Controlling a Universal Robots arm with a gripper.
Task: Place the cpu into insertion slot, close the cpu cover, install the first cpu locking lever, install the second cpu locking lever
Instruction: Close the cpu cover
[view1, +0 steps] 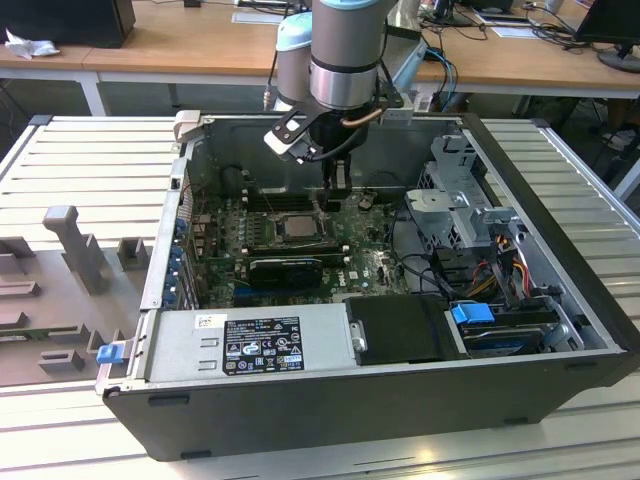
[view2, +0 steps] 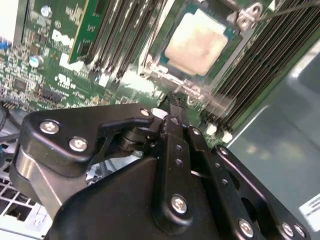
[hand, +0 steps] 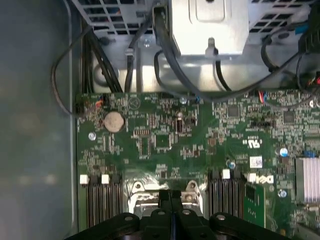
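Hanging beside the square, silver-topped cpu (view2: 197, 42), the black gripper (view2: 172, 100) is pinched together.

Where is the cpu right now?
Exterior view: the cpu sits in the insertion slot on the motherboard, just to the exterior view's left of the tool.

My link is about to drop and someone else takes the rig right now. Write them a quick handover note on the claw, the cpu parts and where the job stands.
Claw: shut, nothing seen in it, tip low at the edge of the cpu cover.
cpu: seated flat on the motherboard, silver top up.
Cover: looks down, framing the chip.
Done: cpu placed; cover apparently closed.
Left: both locking levers; I cannot tell whether either is latched.
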